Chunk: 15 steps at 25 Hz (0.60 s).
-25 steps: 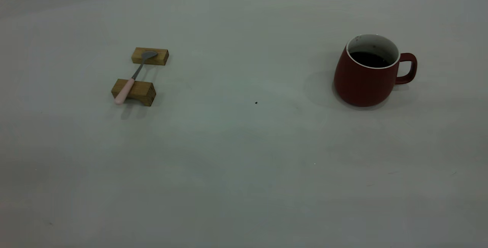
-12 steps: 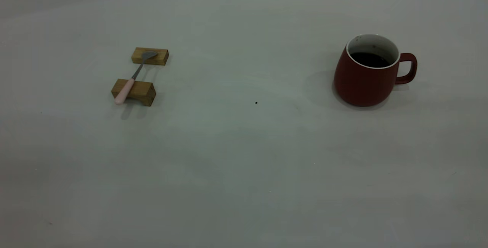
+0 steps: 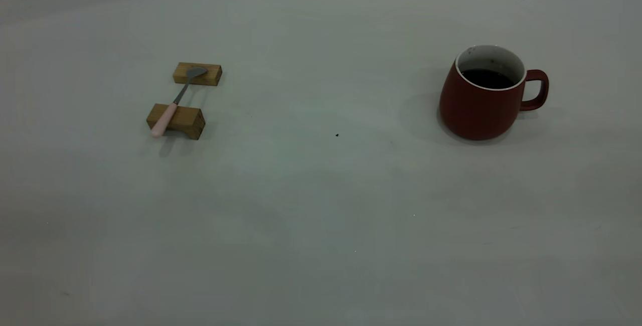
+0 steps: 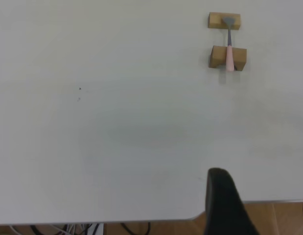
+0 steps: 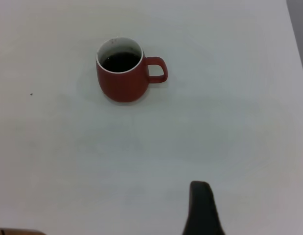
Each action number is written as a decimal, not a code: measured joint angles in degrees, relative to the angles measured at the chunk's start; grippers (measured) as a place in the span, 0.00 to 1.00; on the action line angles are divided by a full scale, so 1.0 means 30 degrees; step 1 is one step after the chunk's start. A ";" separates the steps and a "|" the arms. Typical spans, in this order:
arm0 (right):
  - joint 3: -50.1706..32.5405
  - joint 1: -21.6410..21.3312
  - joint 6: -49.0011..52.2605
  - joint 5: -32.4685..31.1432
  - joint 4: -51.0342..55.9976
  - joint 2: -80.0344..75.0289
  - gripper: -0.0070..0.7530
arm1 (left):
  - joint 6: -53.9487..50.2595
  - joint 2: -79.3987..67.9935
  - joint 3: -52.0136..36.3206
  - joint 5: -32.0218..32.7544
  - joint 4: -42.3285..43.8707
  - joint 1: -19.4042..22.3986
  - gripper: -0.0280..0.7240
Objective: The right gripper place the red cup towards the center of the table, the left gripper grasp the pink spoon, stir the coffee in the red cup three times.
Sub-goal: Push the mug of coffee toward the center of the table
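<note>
Red cup (image 3: 484, 96) upright on the worktop (image 3: 321, 205), right side, handle pointing right — coffee (image 3: 485, 78) inside, surface flat. Pink spoon (image 3: 176, 98) well apart on the left, bridging two wooden blocks (image 3: 176, 121): bowl on the far block, pink handle over the near one. Left gripper (image 4: 259, 205) back over the worktop's edge, holding nothing, fingers spread. Right gripper — only one finger (image 5: 202, 209) shows, near the cup's side; it's spread.
</note>
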State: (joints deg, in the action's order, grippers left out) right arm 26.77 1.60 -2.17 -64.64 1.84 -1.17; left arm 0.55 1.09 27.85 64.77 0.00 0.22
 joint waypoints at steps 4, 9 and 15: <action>0.0000 0.0000 0.0561 0.0000 0.0067 0.0000 0.78 | 0.0000 0.0000 0.0000 0.0000 0.0000 0.0000 0.65; 0.0191 0.0000 0.0725 0.0013 0.0021 -0.0026 0.78 | 0.0000 0.0000 0.0000 0.0000 0.0000 0.0000 0.65; 0.1940 0.0000 0.0466 0.0690 -0.0798 -0.3493 0.78 | 0.0000 0.0000 0.0000 0.0000 0.0000 0.0000 0.65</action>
State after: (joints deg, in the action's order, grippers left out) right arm 32.59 1.60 -0.78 -62.57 -0.55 -11.65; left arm 0.55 1.09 27.85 64.77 0.00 0.22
